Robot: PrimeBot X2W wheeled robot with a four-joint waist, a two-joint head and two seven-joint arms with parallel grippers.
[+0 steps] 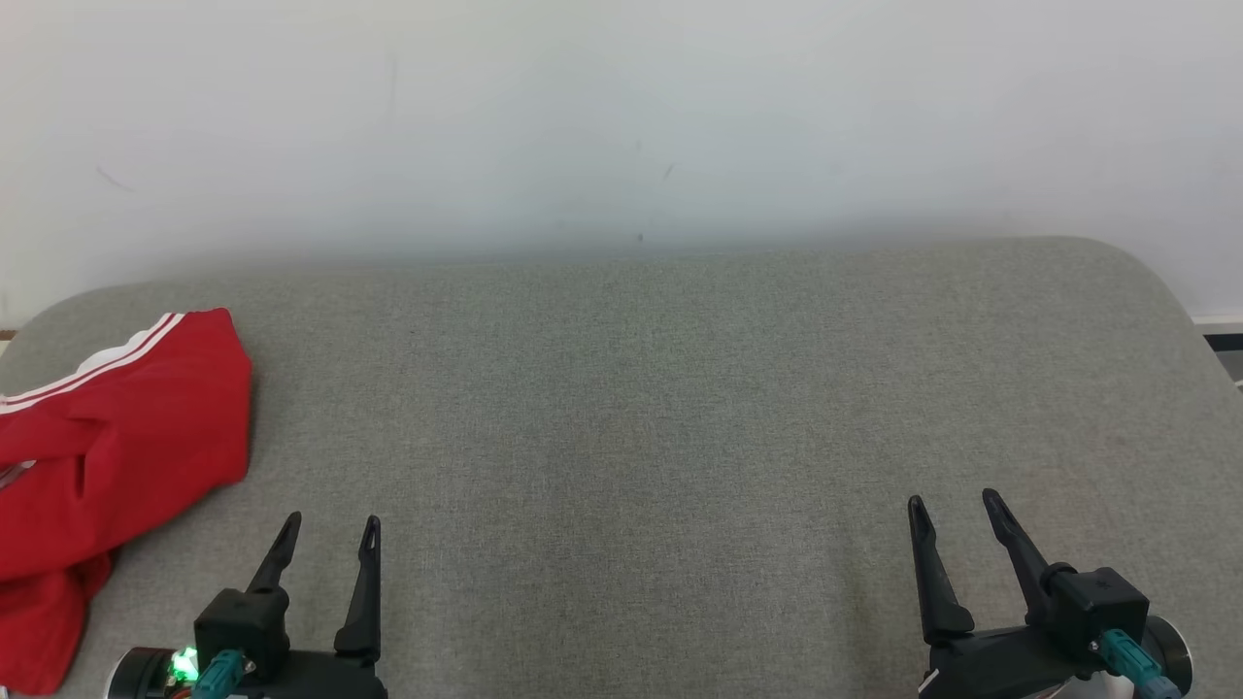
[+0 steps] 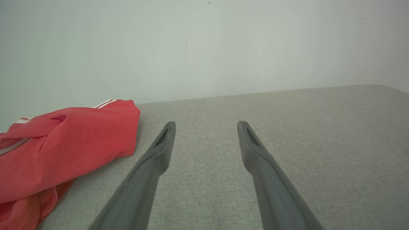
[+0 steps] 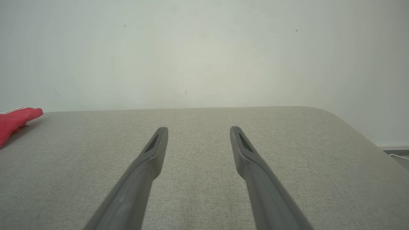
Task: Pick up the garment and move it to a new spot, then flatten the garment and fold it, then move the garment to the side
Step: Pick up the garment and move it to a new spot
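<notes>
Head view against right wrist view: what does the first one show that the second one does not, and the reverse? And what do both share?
Head view: the left gripper, open, near the red garment, which lies crumpled, with white stripes, at the left end of the table. Right wrist view: the right gripper seen close, with a dark recess near each tip, and a pale cable past the table's right end. Both: the grey table, the white wall, the open right gripper holding nothing, and a corner of the garment.

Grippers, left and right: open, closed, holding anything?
Left gripper: open, holding nothing.
Right gripper: open, holding nothing.
</notes>
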